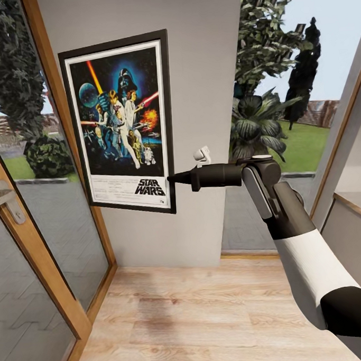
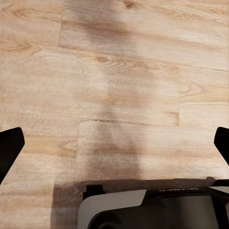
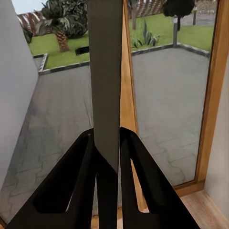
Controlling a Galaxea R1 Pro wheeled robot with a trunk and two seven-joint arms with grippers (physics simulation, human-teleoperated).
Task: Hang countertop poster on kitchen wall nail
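Poster flat against grey wall, upright, between glass door and window. Nail behind it hidden, can't tell if hooked. Right gripper pinching poster's right edge low down, fingers clamped on thin dark slab. Left gripper fingers spread wide, holding nothing, above wood floor.
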